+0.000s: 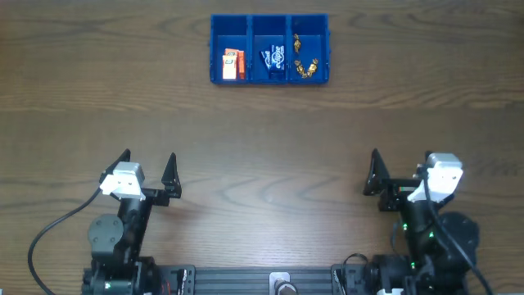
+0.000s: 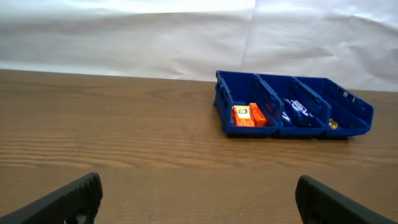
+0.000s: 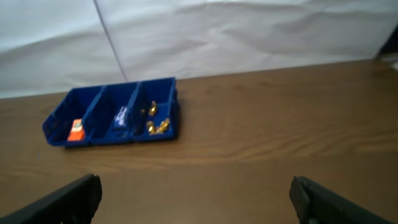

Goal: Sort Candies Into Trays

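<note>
**Candies (image 1: 273,60) sit sorted in blue tray (image 1: 214,49)**

Orange candies (image 1: 234,64) lie in the left compartment, blue candies (image 1: 274,57) in the middle, gold candies (image 1: 304,69) in the right. The tray rests far across the worktop (image 1: 262,131). My left jaws and right jaws both gape apart, holding nothing.

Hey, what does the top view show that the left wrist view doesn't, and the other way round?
Top view only: the right gripper, open, and the full scatter of gold-wrapped candies in an end compartment. Left wrist view only: the white sheet behind the wooden table. Shared: the blue plastic three-compartment tray, orange candies, blue-wrapped candies, that table, the open left gripper.
</note>
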